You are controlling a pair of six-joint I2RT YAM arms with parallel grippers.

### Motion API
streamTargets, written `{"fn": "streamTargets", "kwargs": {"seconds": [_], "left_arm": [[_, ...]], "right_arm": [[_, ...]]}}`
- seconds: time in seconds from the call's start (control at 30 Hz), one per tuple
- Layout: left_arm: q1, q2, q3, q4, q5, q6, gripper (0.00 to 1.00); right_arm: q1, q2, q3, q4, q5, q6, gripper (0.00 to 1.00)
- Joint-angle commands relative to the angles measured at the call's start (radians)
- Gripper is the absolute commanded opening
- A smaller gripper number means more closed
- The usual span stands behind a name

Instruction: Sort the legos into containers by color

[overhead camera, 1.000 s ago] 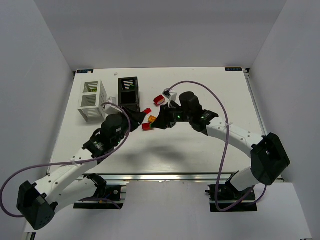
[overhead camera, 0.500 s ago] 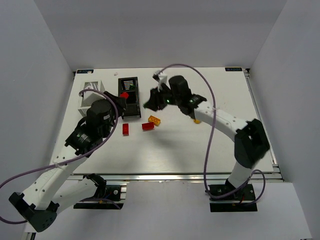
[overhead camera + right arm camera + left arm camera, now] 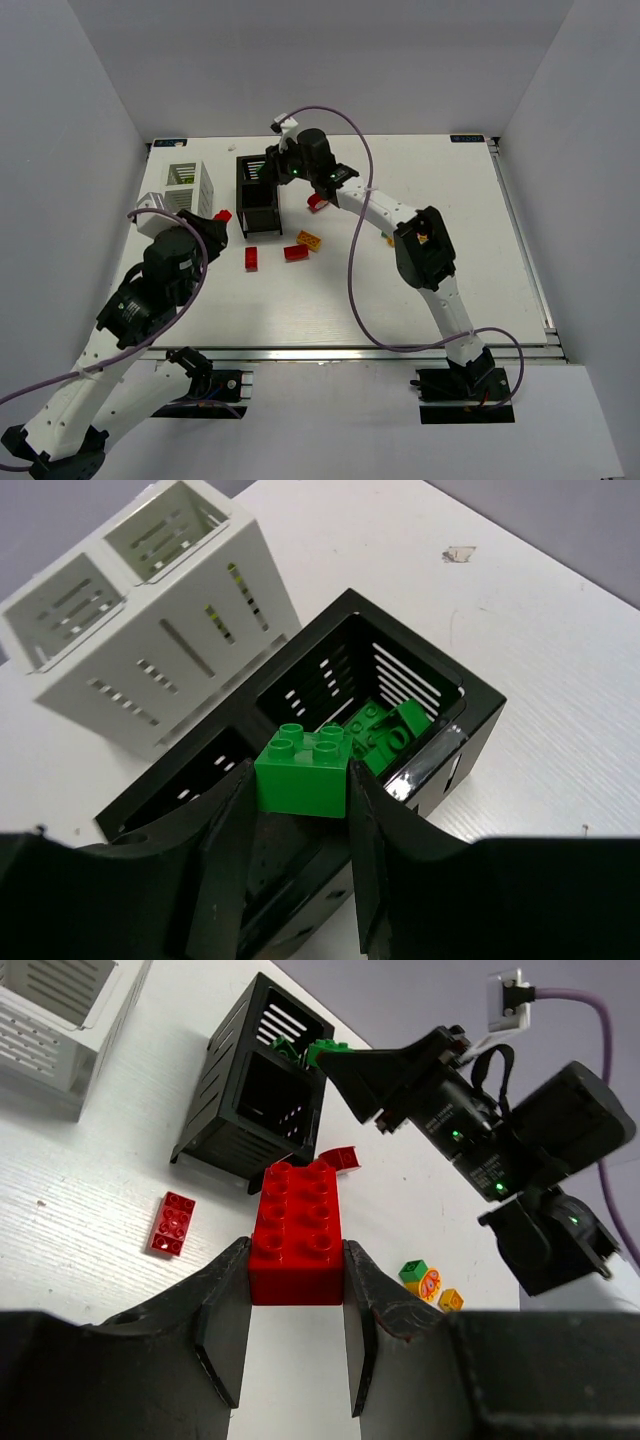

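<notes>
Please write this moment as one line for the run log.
left end effector: shut on red brick | right end effector: shut on green brick, above black bin | loose red brick on table

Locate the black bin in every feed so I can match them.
Top external: black bin upper left of centre.
Left wrist: upper left, beyond the held red brick.
Right wrist: centre, under the green brick.
Shared landmark: white bin beside it.
</notes>
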Motion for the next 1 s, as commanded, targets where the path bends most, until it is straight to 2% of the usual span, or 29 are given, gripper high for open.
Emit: {"fn": "streamTargets", "kwargs": {"seconds": [0.0,0.17,0.27,0.3,0.37,0.4,0.47,0.5,0.53,0.6,0.77,0.87,0.97], "left_arm": [[0.006,0.0,-0.021,-0.046,-0.005,-0.041,0.0],[0.006,0.0,-0.022,-0.043,0.002,-0.047,0.0],[0.006,0.009,-0.015,-0.044,0.007,-0.044,0.0],[0.006,0.011,-0.012,-0.044,0.008,-0.045,0.0],[0.006,0.02,-0.009,-0.044,0.01,-0.046,0.0],[0.006,0.023,-0.007,-0.041,0.013,-0.046,0.0],[0.006,0.037,-0.003,-0.038,0.013,-0.046,0.0],[0.006,0.043,0.005,-0.037,0.013,-0.046,0.0],[0.006,0.057,0.011,-0.033,0.013,-0.038,0.0],[0.006,0.075,0.025,-0.029,0.013,-0.027,0.0],[0.006,0.153,0.086,-0.029,0.013,0.004,0.0],[0.007,0.181,0.106,-0.024,0.01,0.014,0.0],[0.036,0.216,0.125,-0.033,0.031,0.023,0.0]], "right_arm": [[0.004,0.043,0.108,0.115,0.049,-0.021,0.07],[0.021,0.1,0.141,0.192,0.084,-0.046,0.14],[0.029,0.117,0.138,0.207,0.104,-0.055,0.26],[0.029,0.12,0.134,0.212,0.106,-0.055,0.36],[0.027,0.129,0.134,0.217,0.109,-0.055,0.47],[0.029,0.134,0.133,0.218,0.106,-0.058,0.58],[0.027,0.137,0.131,0.22,0.106,-0.061,0.67],[0.029,0.137,0.128,0.22,0.106,-0.066,0.75],[0.029,0.137,0.127,0.22,0.102,-0.07,0.78],[0.027,0.132,0.118,0.224,0.095,-0.077,0.83],[0.013,0.089,0.079,0.227,0.072,-0.081,0.85],[-0.005,0.011,0.003,0.239,0.009,-0.122,0.89],[-0.042,-0.154,-0.103,0.273,-0.098,-0.207,0.89]]}}
